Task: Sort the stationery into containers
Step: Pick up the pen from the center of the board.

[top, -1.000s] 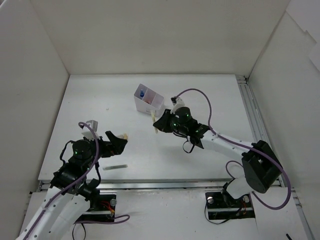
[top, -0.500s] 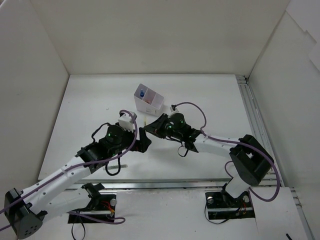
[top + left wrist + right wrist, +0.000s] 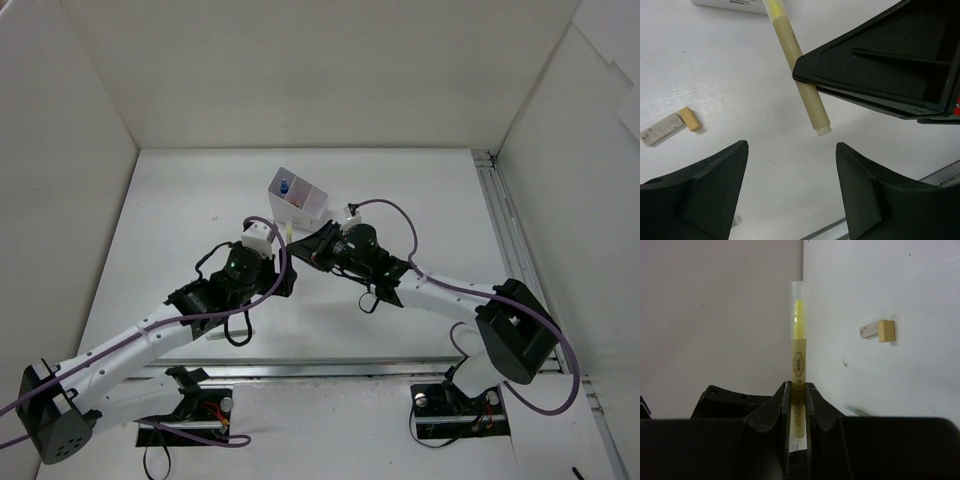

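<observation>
My right gripper is shut on a yellow-green highlighter and holds it above the table, just in front of the white compartment box. In the top view the highlighter sticks out of the right gripper towards the box. My left gripper is open and empty, close below the highlighter's tail; in the top view it sits beside the right gripper. A tan eraser block with a grey-white piece lies on the table. The box holds a blue-labelled tube and something pink.
A thin grey stick lies on the table near the front. The tan eraser also shows in the right wrist view. White walls enclose the table on three sides, and a metal rail runs along its right edge.
My left arm has swung from the near left up to the middle, close under the right gripper. The right gripper has shifted slightly to the left with the highlighter in it.
</observation>
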### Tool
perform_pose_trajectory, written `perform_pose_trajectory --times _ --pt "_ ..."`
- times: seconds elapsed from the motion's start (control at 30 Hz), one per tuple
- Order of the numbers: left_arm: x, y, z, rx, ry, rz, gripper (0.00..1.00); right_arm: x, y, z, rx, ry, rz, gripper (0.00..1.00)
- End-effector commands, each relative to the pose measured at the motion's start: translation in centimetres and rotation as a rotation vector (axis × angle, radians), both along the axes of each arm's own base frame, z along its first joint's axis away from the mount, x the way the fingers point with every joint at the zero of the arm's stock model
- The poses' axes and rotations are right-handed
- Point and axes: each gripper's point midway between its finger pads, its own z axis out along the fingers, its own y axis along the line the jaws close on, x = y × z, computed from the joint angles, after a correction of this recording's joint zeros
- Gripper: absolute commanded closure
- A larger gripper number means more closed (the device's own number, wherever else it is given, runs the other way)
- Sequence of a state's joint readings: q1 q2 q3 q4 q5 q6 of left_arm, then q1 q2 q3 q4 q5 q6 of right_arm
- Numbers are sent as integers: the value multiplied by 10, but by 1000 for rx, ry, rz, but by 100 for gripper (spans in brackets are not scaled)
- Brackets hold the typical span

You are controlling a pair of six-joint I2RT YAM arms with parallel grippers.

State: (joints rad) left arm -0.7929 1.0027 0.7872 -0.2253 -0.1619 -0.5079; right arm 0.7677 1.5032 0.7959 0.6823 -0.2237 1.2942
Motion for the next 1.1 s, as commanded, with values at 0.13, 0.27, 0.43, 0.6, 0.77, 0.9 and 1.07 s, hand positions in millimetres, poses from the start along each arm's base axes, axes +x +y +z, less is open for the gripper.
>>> perform_pose_trajectory --times 0.13,0.27,0.43,0.6,0.77,0.9,1.07 --pt "18 -22 43 -85 -99 -18 39 2 0 44 96 -99 -18 98" --pt "20 -28 45 -90 -104 -24 43 3 -1 39 87 -92 -35 98" --pt "22 -36 45 -83 -104 -39 47 6 1 34 84 -76 -54 98" --pt "21 -42 46 -77 -107 -46 62 4 7 33 80 -76 -36 98" --pt "23 -39 49 -84 -118 -27 81 4 8 31 77 -73 -31 98" --pt "24 -37 51 -83 -123 -14 90 3 8 28 70 -70 -25 98" --pt "23 -34 51 -77 -116 -5 100 0 10 21 57 -62 -15 97"
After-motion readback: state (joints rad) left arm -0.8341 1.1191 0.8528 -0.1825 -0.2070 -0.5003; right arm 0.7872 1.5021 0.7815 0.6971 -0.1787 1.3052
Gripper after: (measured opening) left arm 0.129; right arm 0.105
